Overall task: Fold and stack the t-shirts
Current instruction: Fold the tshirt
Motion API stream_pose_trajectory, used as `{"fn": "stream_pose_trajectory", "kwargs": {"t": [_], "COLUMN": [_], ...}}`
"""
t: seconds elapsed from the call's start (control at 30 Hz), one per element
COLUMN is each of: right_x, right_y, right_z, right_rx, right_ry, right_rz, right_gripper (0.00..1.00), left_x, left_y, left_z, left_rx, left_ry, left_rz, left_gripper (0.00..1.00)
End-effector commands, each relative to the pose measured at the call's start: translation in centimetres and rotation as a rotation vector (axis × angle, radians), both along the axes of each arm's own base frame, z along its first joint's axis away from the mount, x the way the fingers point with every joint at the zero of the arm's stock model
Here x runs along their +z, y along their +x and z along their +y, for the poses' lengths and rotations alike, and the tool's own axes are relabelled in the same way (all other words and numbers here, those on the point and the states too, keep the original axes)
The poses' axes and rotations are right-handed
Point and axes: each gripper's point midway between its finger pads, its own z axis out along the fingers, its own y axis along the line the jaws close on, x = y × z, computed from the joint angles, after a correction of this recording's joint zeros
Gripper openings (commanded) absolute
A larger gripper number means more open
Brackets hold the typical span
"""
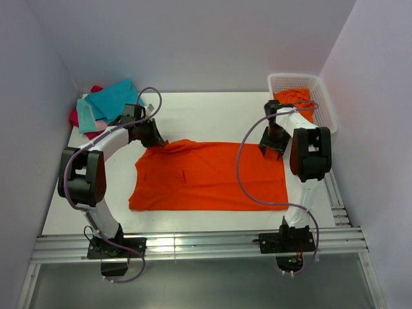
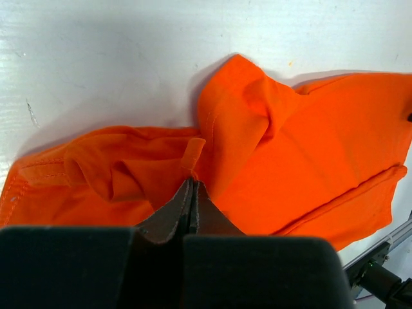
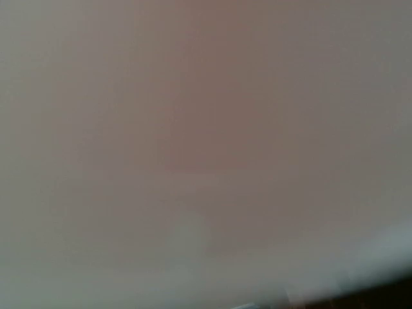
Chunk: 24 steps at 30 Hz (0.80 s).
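A bright orange t-shirt (image 1: pixel 206 175) lies spread across the middle of the table, bunched at its far left corner. My left gripper (image 1: pixel 156 143) is at that corner. In the left wrist view the gripper (image 2: pixel 192 183) has its jaws pressed together on a small fold of the orange t-shirt (image 2: pixel 290 148). My right gripper (image 1: pixel 273 149) hangs over the shirt's far right corner, and its jaws are open. The right wrist view is a blank grey blur. Teal (image 1: pixel 114 98), pale pink (image 1: pixel 98 122) and crimson (image 1: pixel 77 117) t-shirts lie piled at the back left.
A white lattice basket (image 1: pixel 325 96) stands at the back right with another orange t-shirt (image 1: pixel 295 98) in it. White walls close in the table on the left, back and right. A metal rail (image 1: pixel 193 248) runs along the near edge.
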Motion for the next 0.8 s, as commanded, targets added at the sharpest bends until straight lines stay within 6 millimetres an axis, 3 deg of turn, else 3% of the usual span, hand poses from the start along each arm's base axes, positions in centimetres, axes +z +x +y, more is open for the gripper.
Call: {"fn": "stream_pose_trajectory", "kwargs": {"t": [0.0, 0.1, 0.23, 0.47, 0.77], "right_x": [0.7, 0.4, 1.8, 1.4, 7.4], "right_y": [1.2, 2.6, 3.7, 1.9, 3.7], "right_z": [1.1, 0.8, 3.6, 7.2, 8.7], "right_rx": [0.085, 0.123, 0.154, 0.197, 0.230], "right_ry": [-0.126, -0.150, -0.066, -0.020, -0.048], "right_rz": [-0.068, -0.135, -0.169, -0.149, -0.319], "right_gripper": [0.66, 0.67, 0.68, 0.68, 0.68], "left_x": [2.6, 3.0, 3.0, 2.9, 2.2], "left_y": [0.1, -0.2, -1.0, -1.4, -0.2], "left_z": [-0.3, -0.4, -0.4, 1.0, 6.0], "left_rx": [-0.021, -0.020, -0.020, 0.013, 0.192], "left_ry": [-0.023, -0.034, -0.039, 0.037, 0.271], "left_rz": [-0.091, -0.100, -0.097, -0.115, -0.132], "left_gripper": [0.00, 0.00, 0.00, 0.00, 0.00]}}
